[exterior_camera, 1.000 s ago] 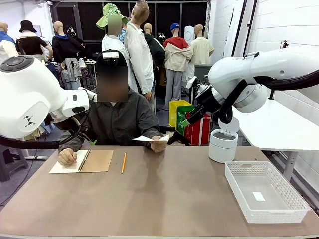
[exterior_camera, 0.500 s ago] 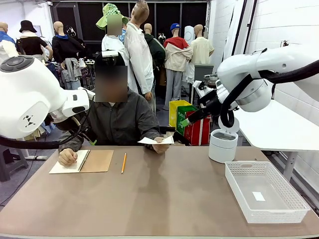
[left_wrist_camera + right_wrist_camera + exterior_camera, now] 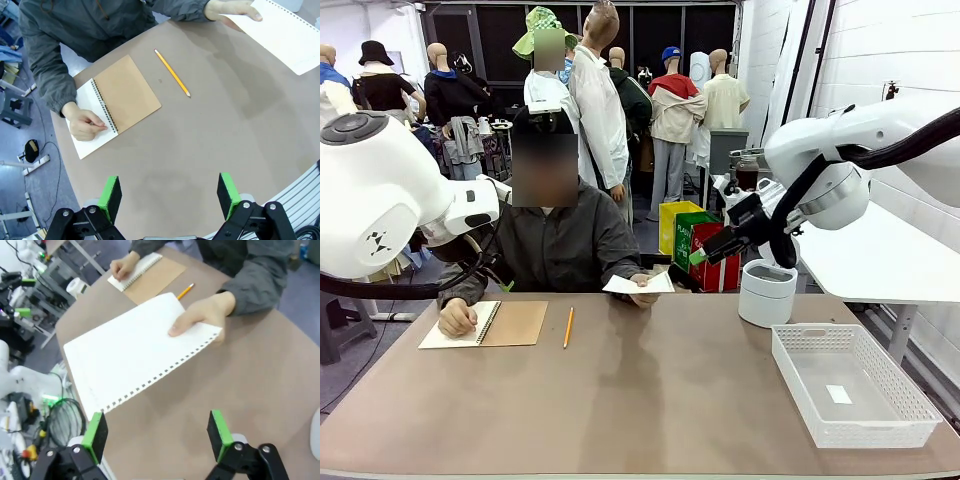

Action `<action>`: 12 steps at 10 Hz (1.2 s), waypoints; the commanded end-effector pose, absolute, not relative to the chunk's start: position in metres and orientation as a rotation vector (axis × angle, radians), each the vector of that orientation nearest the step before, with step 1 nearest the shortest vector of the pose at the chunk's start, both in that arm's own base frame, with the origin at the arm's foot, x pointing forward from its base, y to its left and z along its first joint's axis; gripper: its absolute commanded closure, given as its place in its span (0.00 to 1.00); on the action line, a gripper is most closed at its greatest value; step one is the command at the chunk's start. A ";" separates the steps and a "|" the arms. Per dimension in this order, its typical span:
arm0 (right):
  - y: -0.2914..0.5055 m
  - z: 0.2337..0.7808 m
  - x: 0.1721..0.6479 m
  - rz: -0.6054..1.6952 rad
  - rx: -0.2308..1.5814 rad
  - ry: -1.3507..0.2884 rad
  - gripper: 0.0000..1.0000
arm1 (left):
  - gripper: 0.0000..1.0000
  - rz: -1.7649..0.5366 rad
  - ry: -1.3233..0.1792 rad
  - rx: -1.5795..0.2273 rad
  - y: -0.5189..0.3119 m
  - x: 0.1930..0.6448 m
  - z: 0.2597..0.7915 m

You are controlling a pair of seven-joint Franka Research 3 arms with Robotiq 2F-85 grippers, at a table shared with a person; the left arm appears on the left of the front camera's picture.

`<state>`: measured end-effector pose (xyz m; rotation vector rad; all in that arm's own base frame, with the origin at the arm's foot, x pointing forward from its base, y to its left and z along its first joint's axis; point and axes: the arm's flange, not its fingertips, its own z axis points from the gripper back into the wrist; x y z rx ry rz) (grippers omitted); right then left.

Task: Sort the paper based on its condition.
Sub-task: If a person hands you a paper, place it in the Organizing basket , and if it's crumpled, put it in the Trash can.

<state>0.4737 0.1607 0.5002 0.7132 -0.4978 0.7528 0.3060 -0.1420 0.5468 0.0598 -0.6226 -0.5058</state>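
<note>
Sheet handover — person holding out flat paper above the table's far edge.
One hand (image 3: 202,315) gripped the smooth, perforated paper (image 3: 135,347) in the air, between the notebook (image 3: 485,324) and the white bin (image 3: 767,292); the other hand (image 3: 85,124) rested on the notebook's open page, with a pencil (image 3: 172,73) nearby. The right gripper (image 3: 157,432) hovered just short of the sheet, jaws fully spread and empty — the left gripper (image 3: 170,192) hung likewise wide apart over bare table (image 3: 200,140), grasping nothing.
</note>
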 end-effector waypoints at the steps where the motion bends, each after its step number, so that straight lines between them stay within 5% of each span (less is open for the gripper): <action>1: 0.162 0.504 0.470 0.739 0.823 -0.516 0.00 | 0.00 -0.517 -0.620 0.066 -0.141 0.306 0.547; 4: 0.164 0.504 0.471 0.734 0.774 -0.503 0.00 | 0.00 -0.517 -0.620 0.066 -0.141 0.306 0.547; 8: 0.155 0.524 0.495 0.137 1.032 -0.315 0.00 | 0.00 -0.517 -0.620 0.066 -0.141 0.306 0.547; 12: 0.145 0.480 0.494 -0.158 1.181 -0.095 0.00 | 0.00 -0.517 -0.620 0.066 -0.141 0.306 0.547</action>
